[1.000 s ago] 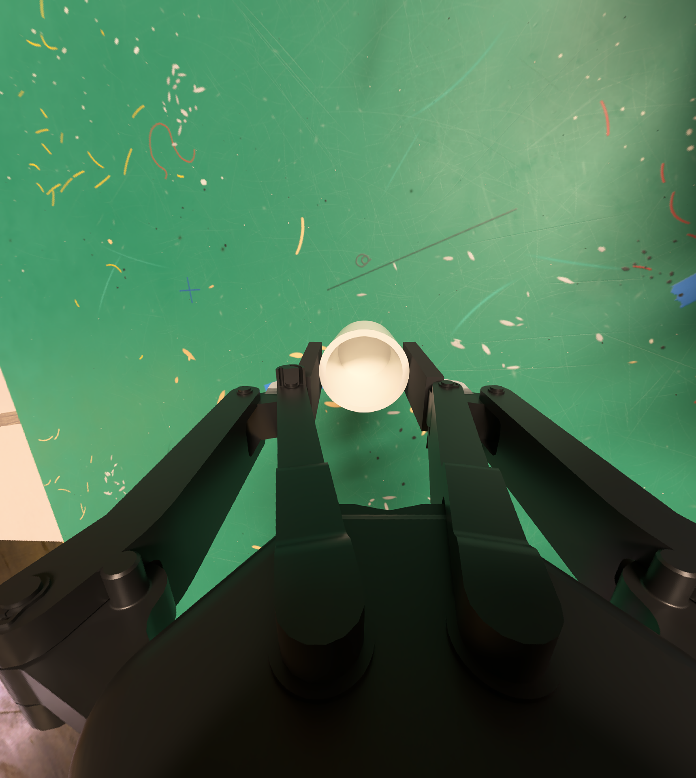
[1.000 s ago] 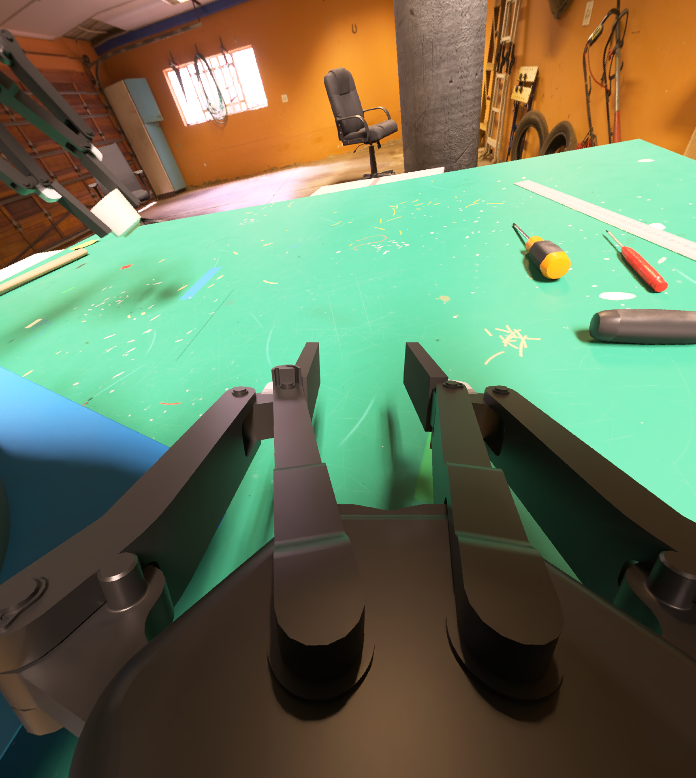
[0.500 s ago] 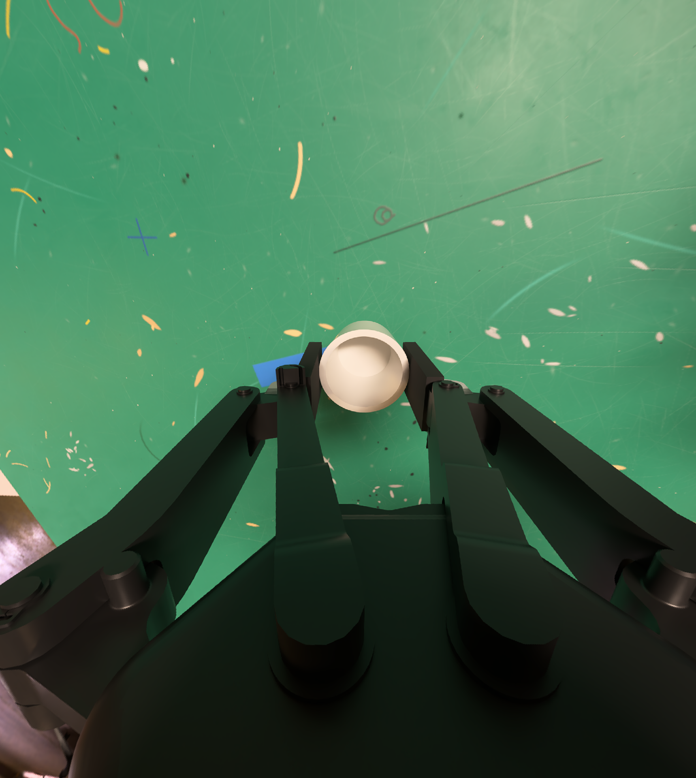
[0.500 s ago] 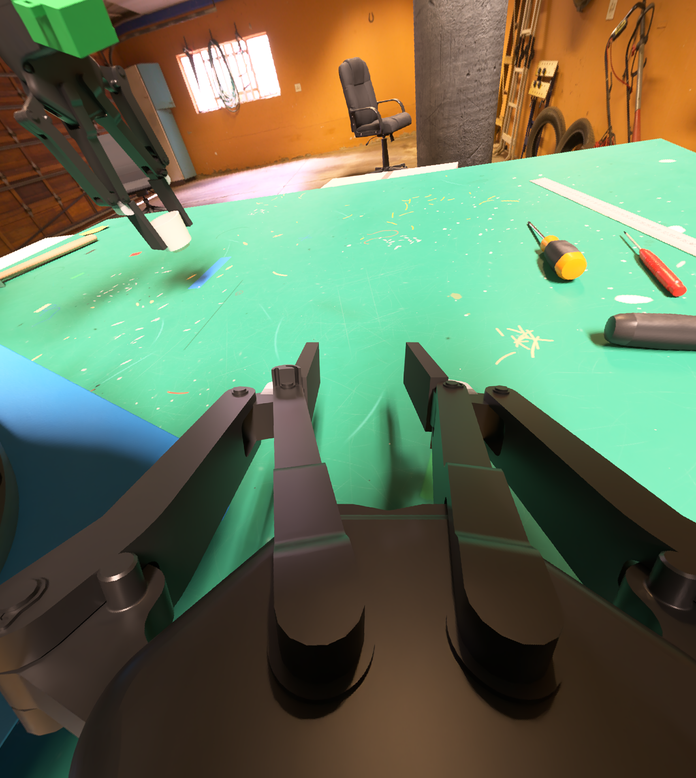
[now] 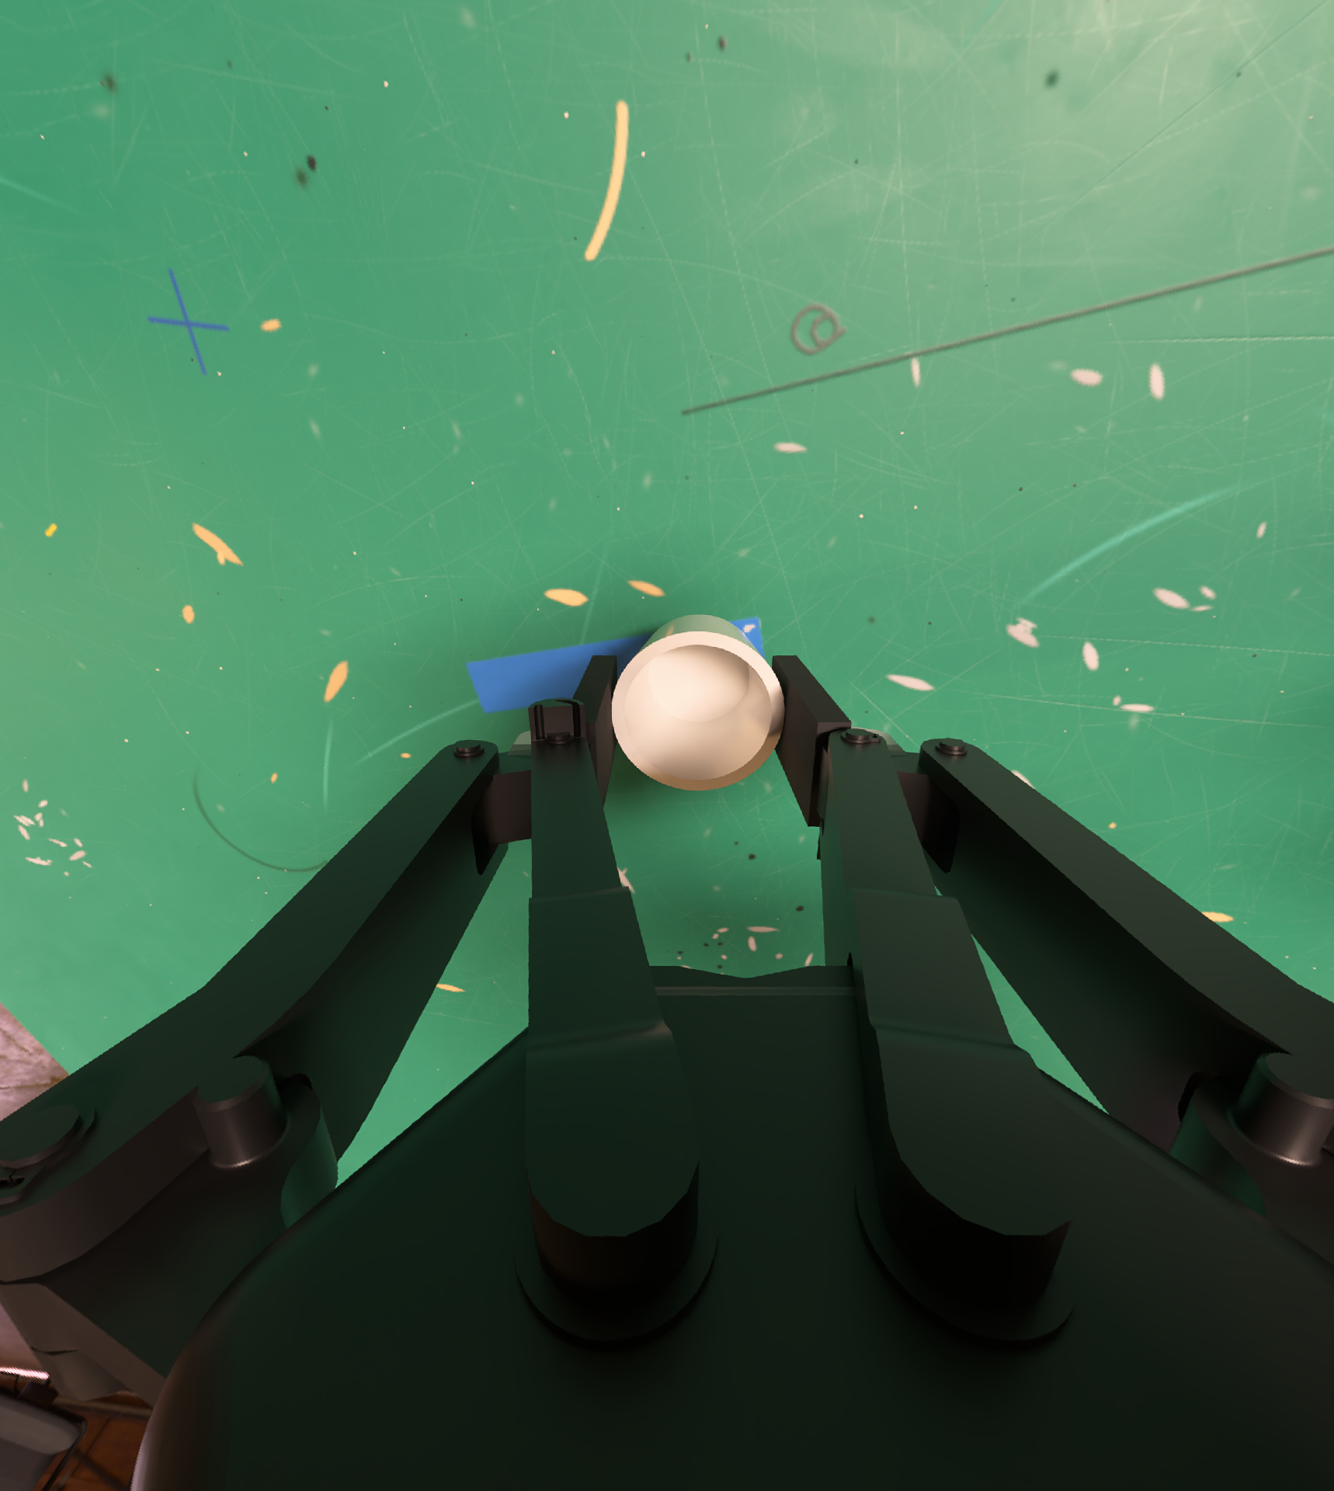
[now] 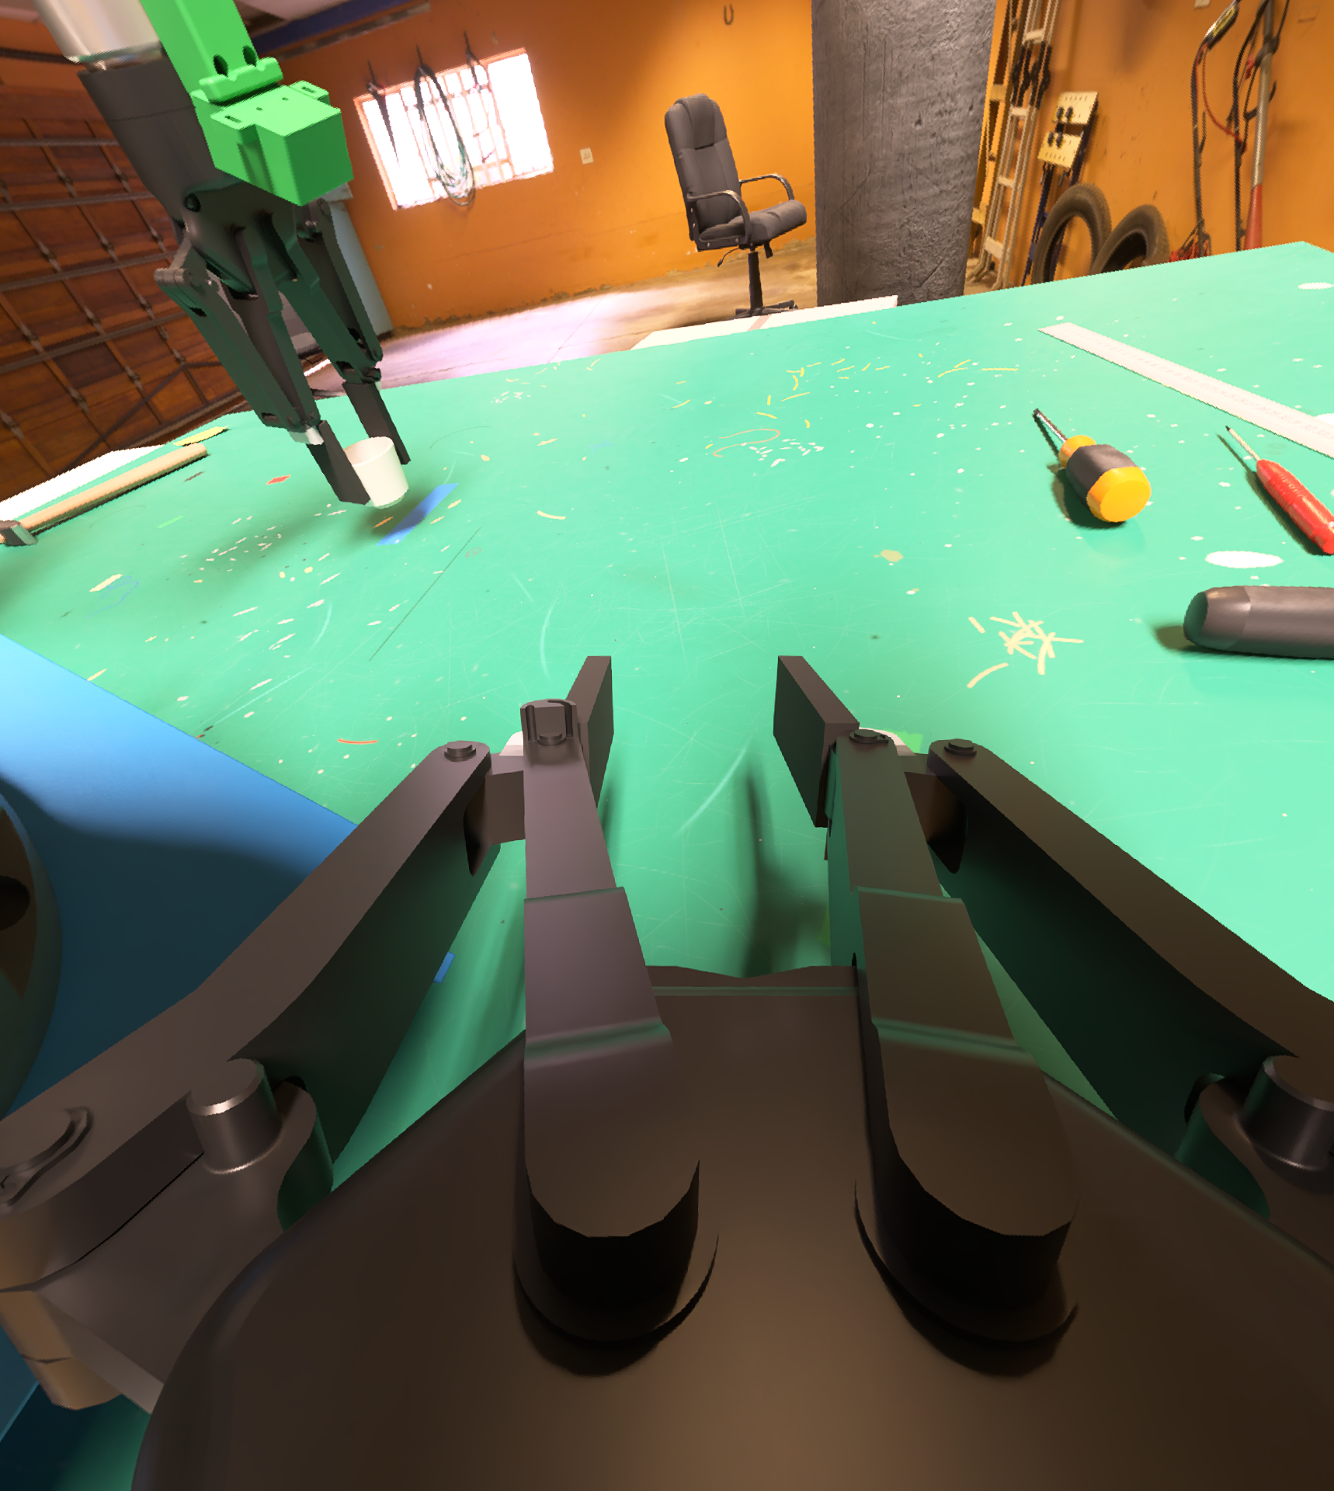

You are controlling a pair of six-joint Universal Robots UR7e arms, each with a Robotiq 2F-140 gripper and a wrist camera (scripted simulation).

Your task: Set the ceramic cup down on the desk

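Note:
A small white ceramic cup (image 5: 694, 710) is held between the fingers of my left gripper (image 5: 694, 694), mouth towards the camera, just above the green desk (image 5: 728, 242) and over a blue strip (image 5: 535, 678). In the right wrist view the left gripper (image 6: 361, 468) shows at the far left, shut on the cup (image 6: 377, 472), which hangs a little above the desk (image 6: 728, 524); whether its base touches the surface I cannot tell. My right gripper (image 6: 692, 702) is open and empty, low over the near part of the desk.
A screwdriver with an orange-black handle (image 6: 1103, 480), a red screwdriver (image 6: 1293, 504), a dark grey handle (image 6: 1301, 621) and a metal ruler (image 6: 1228, 399) lie at the right. A hammer (image 6: 91, 492) lies at the far left. A blue block (image 6: 83, 807) sits near left.
My left gripper has come down towards the desk with the cup and now hangs over the blue strip. My right gripper has stayed open and nearly still.

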